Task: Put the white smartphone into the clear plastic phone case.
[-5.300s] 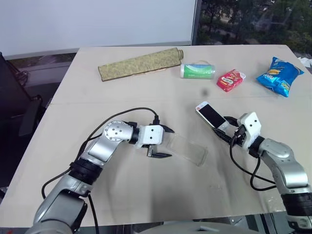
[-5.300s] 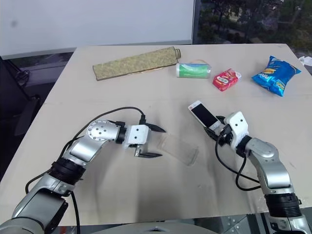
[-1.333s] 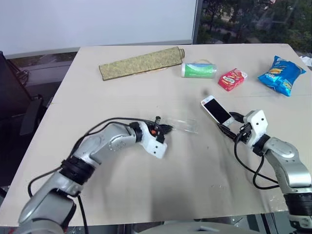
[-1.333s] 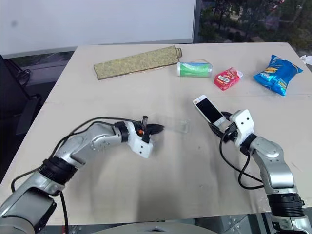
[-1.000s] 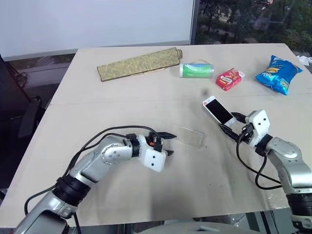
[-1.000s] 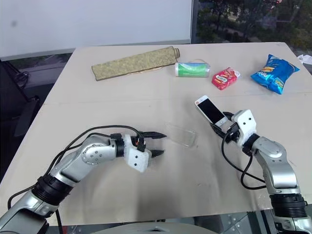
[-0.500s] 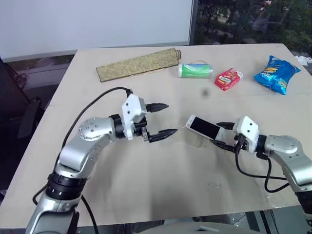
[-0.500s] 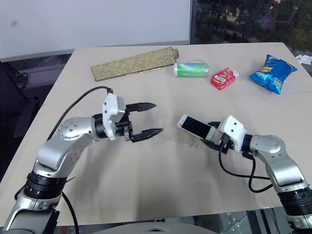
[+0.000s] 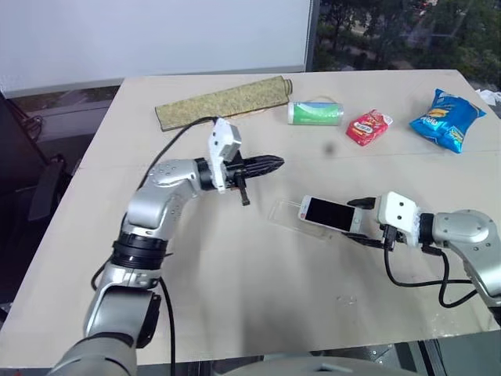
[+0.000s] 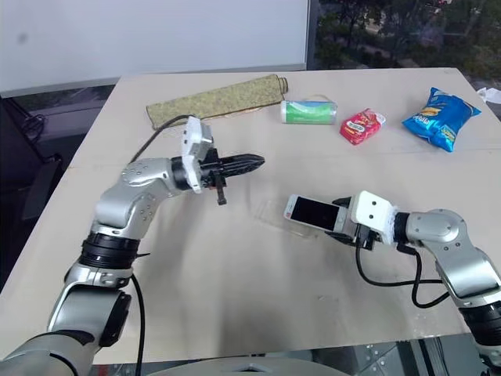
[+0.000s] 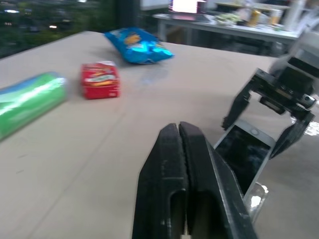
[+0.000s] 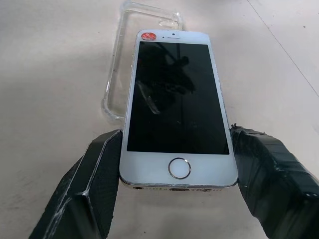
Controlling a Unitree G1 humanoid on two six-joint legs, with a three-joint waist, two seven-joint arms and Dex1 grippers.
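The white smartphone [image 9: 329,213] is screen up and tilted, its far end lower, with my right gripper [image 9: 359,222] shut on its home-button end, one black finger [image 12: 99,174] on each long side. The clear plastic phone case [image 12: 115,84] lies flat on the table beneath the phone's far end, offset so that one long edge and a corner stick out [image 9: 283,212]. I cannot tell whether the phone touches the case. My left gripper [image 9: 275,163] is shut on nothing, pointing to the right, raised above the table and behind the case. In the left wrist view its closed fingers [image 11: 182,169] aim toward the phone [image 11: 243,152].
Along the far side of the table [image 9: 235,298] lie a rolled olive mat [image 9: 223,102], a green tube [image 9: 315,113], a red packet [image 9: 370,127] and a blue chip bag [image 9: 448,119]. Black cables hang from both wrists.
My left gripper has shut and risen away from the case toward the far side. My right gripper has turned the phone and brought its far end over the case.
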